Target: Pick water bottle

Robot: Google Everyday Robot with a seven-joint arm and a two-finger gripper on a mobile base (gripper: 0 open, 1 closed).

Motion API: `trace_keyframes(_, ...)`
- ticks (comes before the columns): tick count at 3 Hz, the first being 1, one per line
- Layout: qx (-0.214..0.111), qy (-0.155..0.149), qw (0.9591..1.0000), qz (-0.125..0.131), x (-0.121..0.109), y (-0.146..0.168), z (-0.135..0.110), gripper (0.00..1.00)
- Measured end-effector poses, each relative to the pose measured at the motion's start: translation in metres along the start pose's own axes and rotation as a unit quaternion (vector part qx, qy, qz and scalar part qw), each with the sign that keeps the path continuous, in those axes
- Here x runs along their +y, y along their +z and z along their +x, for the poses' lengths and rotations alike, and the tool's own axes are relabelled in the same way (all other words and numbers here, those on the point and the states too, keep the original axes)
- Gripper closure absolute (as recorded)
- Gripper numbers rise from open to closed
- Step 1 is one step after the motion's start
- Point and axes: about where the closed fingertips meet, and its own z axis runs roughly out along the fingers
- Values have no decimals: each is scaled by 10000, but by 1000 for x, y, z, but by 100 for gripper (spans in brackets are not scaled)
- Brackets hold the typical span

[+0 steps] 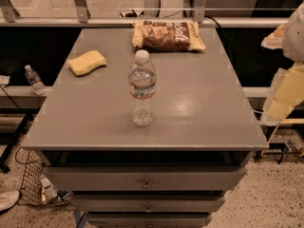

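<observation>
The water bottle (142, 87) stands upright near the middle of the grey tabletop (199, 108). It is tall, clear and ribbed, with a white cap and a white-and-red label band. My gripper (283, 91) shows as pale white and yellowish parts at the right edge of the camera view. It is beyond the table's right side and well apart from the bottle, with nothing seen in it.
A yellow sponge (86, 62) lies at the back left of the table. A snack bag (167, 35) lies at the back centre. A much smaller clear bottle (34, 80) stands on a ledge to the left. Drawers (145, 179) are below the top, and a wire basket (31, 184) is on the floor at the left.
</observation>
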Motion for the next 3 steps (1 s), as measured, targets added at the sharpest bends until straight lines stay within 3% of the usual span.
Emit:
trace_keyframes(1, 0, 0, 10000, 1, 0, 0, 0, 0)
trace_keyframes(2, -305, -371, 9980, -400, 8, 23, -19, 0)
trace_keyframes(3, -1090, -835, 9840, -1134, 17, 61, -54, 0)
